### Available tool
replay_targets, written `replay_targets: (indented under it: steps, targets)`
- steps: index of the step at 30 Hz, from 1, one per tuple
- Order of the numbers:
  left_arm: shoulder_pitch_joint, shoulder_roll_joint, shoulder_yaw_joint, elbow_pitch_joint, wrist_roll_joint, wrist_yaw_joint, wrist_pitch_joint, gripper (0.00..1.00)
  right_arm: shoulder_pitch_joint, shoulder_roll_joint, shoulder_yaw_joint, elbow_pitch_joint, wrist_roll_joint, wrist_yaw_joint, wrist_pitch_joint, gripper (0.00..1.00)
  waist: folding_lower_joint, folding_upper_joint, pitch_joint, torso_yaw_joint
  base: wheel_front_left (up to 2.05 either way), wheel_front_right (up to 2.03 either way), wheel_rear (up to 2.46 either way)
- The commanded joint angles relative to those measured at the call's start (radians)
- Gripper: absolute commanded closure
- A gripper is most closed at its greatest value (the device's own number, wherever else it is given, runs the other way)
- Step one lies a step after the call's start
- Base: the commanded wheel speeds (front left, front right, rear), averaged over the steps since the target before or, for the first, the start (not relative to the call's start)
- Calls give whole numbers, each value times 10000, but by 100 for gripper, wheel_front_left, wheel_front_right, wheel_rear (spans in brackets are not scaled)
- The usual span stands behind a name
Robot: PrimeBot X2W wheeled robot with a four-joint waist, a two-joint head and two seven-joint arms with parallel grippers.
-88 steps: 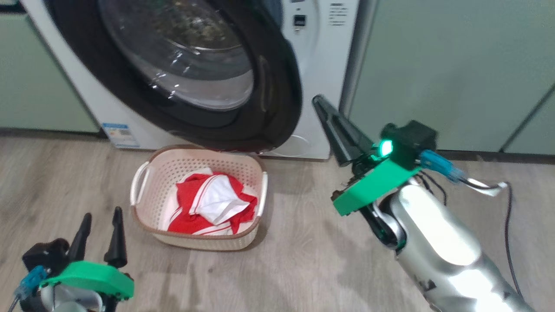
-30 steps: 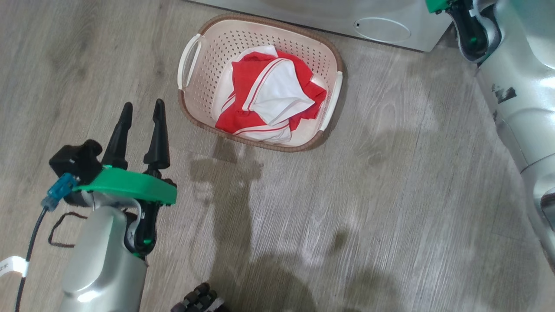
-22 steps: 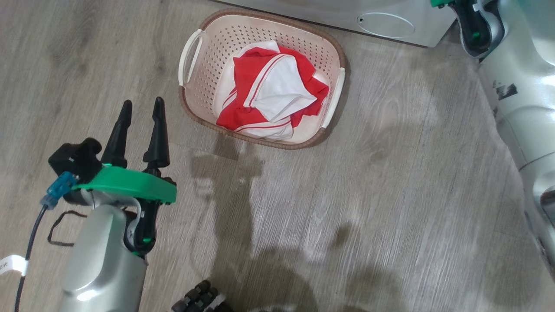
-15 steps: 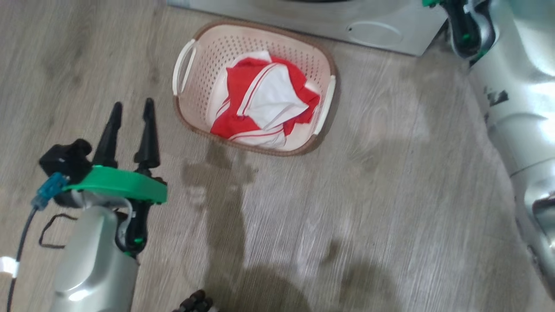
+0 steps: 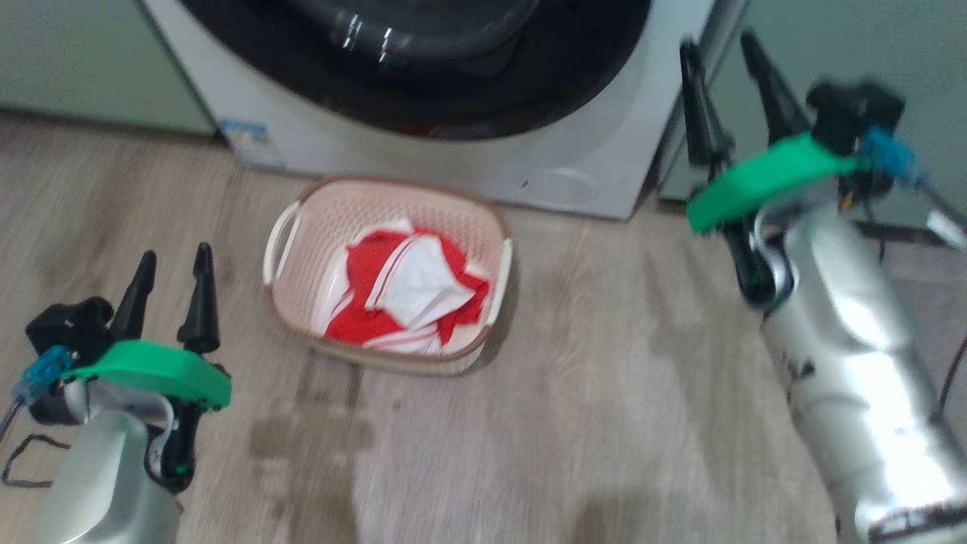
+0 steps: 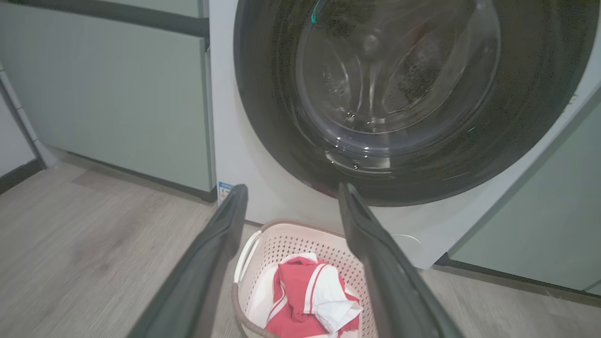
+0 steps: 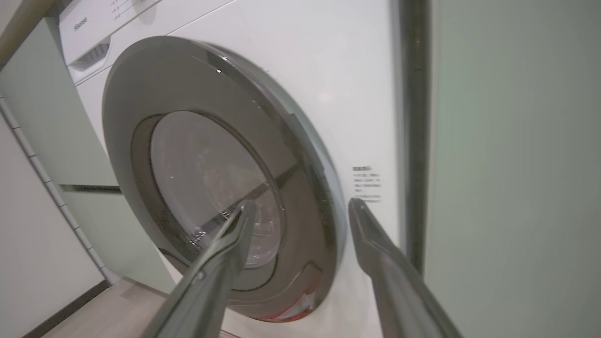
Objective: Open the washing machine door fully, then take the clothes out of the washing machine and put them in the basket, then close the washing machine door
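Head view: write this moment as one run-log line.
washing machine door: looks shut | red-and-white garment: in basket | left gripper: open, empty | right gripper: open, empty

One washing machine [image 5: 453,162], one door [image 5: 589,75], one basket [image 5: 393,185], one garment [image 5: 363,264], two tools: left tool [image 5: 175,255], right tool [image 5: 718,41].
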Motion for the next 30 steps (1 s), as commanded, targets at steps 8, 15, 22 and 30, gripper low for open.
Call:
replay_targets:
  steps: [8,15,22,30]
  targets:
    - [204,1055,-166,-164,-177,-61,-67,0,2586,400,-1218,-1390,-848,-9,-51,0,0,-1,-1747,-1879,0,0,0]
    - [792,1112,168,-474,5,-61,-67,0,4156,426,-1606,-2050,-1135,-9,-51,0,0,-1,-2084,-2675,0,0,0]
    - [1232,816,963,-327,528,-61,-67,0,5291,428,-1587,-2590,-1315,-9,-51,0,0,-1,-2362,-3027,0,0,0]
    - [1606,461,1492,-138,867,-61,-67,0,5907,429,-1599,-2748,-1312,-9,-51,0,0,-1,-2510,-3059,0,0,0]
